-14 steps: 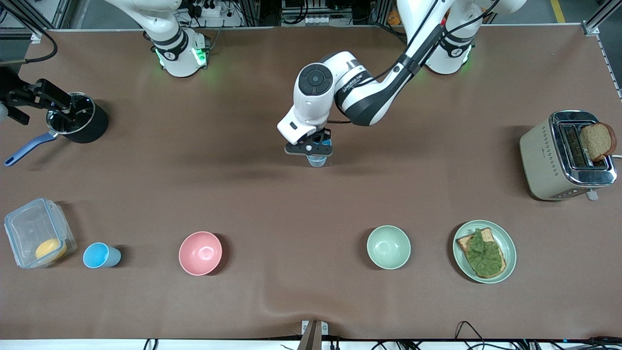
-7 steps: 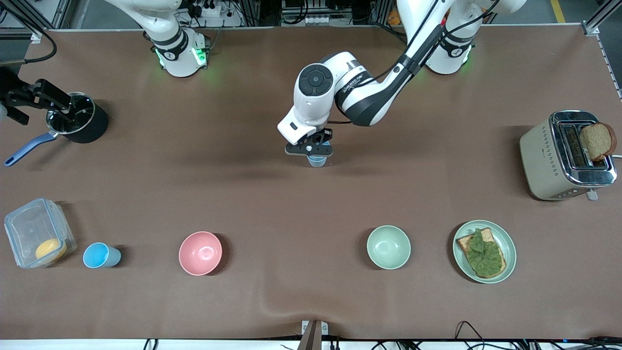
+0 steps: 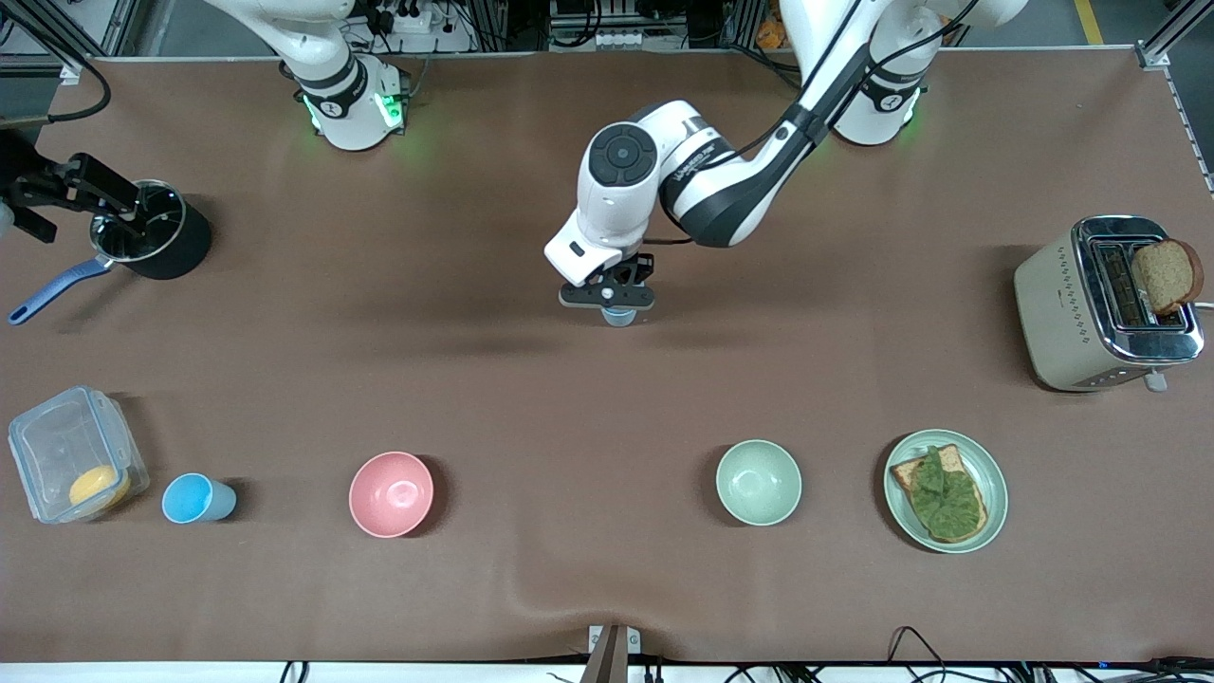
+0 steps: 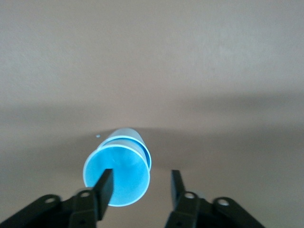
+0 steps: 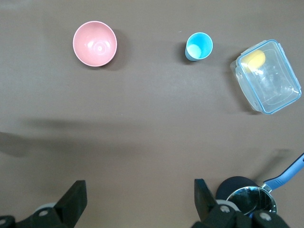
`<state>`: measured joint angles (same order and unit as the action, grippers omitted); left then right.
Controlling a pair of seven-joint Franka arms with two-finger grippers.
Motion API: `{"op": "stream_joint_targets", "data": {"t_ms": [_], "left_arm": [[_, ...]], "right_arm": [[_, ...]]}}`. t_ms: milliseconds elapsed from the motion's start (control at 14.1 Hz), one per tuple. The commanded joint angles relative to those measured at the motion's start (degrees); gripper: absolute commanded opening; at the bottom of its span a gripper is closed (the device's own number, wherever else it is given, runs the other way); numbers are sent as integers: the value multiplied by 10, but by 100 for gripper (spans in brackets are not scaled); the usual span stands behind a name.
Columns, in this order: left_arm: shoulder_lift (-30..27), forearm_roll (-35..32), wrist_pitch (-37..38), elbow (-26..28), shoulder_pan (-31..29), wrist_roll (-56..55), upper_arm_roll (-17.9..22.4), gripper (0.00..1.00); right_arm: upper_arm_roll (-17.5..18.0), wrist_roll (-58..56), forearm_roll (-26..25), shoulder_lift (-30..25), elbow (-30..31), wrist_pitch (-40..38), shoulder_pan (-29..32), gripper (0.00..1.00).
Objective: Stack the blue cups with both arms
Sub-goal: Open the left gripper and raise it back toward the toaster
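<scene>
Two nested blue cups stand upright in the middle of the table, mostly hidden under my left gripper point(image 3: 607, 296). In the left wrist view the upper cup point(image 4: 118, 175) shows a bright blue inside. The left gripper point(image 4: 141, 179) is open, with one finger over the upper cup's mouth and the other outside its wall. A sky-blue cup point(image 3: 194, 499) stands near the front edge at the right arm's end, and also shows in the right wrist view point(image 5: 198, 46). My right gripper point(image 3: 112, 204) waits open and empty over the black pot; it also shows in the right wrist view point(image 5: 138, 192).
A black pot point(image 3: 156, 232) with a blue handle is at the right arm's end. A clear container point(image 3: 66, 455) sits beside the sky-blue cup, then a pink bowl point(image 3: 391, 493). A pale green bowl point(image 3: 758, 482), a plate point(image 3: 991, 474) with toast and a toaster point(image 3: 1091, 304) are toward the left arm's end.
My left arm has shifted slightly over the nested blue cups, and less of them shows under the gripper. The right arm has not moved.
</scene>
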<state>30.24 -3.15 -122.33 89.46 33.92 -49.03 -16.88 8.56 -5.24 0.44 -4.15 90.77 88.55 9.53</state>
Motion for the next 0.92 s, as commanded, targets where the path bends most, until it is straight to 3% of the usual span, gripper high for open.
{"op": "stream_joint_targets", "data": {"t_ms": [0,354,567,851], "left_arm": [[-67,2,23,41,-29,2,4,100],[-205,2,97,127,-140,115,-1,100],[-273,2,190,133,-211,224,-1,100],[-337,2,256,130,-280,289,1,100]], "right_arm": [[0,-5,0,-21,11,-7,5,100],[0,0,0,-21,9,-5,4,100],[0,0,0,-23,9,-7,4,100],[2,1,0,-24,10,-10,1,100]]}}
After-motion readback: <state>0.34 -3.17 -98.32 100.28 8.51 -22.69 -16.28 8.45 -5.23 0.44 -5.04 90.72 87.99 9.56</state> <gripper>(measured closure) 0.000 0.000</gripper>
